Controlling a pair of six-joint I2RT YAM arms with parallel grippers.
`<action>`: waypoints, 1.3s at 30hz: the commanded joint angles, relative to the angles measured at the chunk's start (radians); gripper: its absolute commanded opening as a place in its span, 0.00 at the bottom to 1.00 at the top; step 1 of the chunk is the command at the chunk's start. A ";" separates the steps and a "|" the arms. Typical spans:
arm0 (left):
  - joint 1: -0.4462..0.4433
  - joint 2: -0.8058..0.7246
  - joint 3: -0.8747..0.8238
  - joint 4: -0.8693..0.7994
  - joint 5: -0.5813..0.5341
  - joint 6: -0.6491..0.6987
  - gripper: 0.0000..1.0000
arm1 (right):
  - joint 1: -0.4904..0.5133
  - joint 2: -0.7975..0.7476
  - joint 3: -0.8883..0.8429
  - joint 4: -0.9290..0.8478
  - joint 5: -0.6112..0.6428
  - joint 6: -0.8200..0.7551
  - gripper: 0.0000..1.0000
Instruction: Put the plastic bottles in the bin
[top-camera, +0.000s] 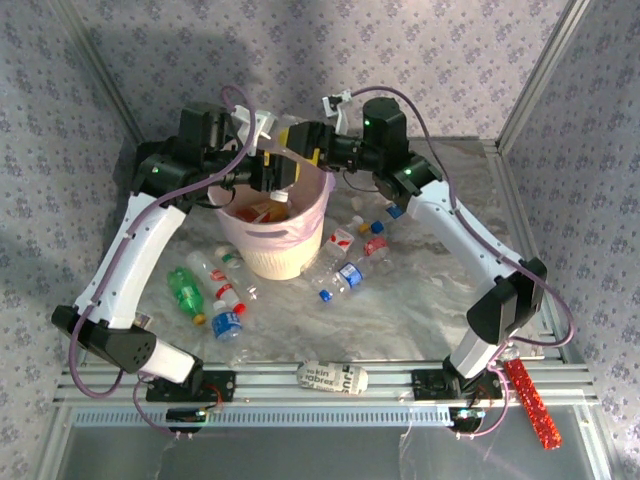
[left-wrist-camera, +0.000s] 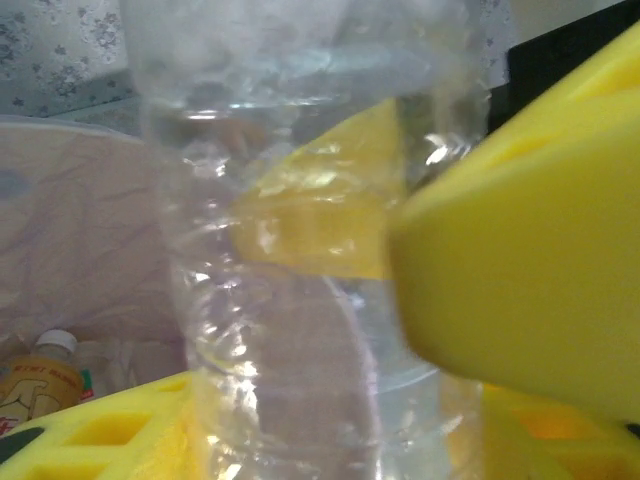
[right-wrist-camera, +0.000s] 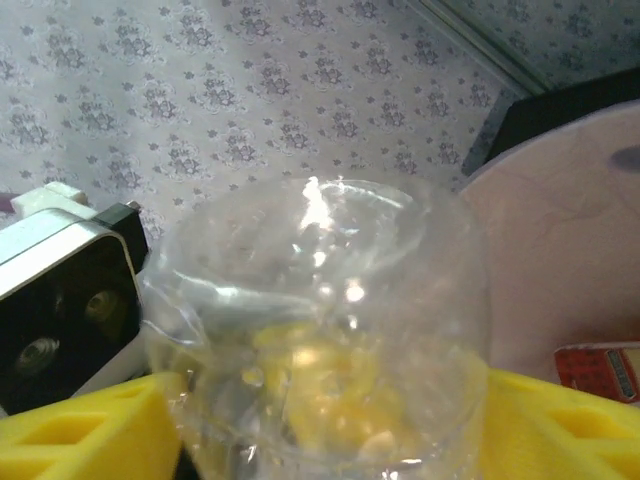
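A marbled grey table is carrying a pale pink bin near its centre. A green bottle and clear bottles with red and blue labels are lying at the bin's eight o'clock; more clear bottles are lying at three to four o'clock. A white printed packet is resting at six o'clock, on the near edge.

Pale grey wallpaper with a small repeating floral print stands behind and to both sides of the worktop, whose surface is marbled grey-white. Slanting metal posts rise at the worktop's far corners; a slotted aluminium rail runs along its near edge.
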 joint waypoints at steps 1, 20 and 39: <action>0.008 0.012 0.001 0.003 -0.026 0.021 0.58 | -0.020 0.006 0.046 0.017 -0.018 -0.008 0.81; 0.038 0.103 -0.028 -0.116 -0.264 0.109 0.54 | -0.341 -0.184 -0.065 -0.496 0.358 -0.251 0.91; 0.039 0.140 -0.073 -0.138 -0.340 0.143 0.80 | -0.473 -0.062 -0.373 -0.454 0.602 -0.120 0.91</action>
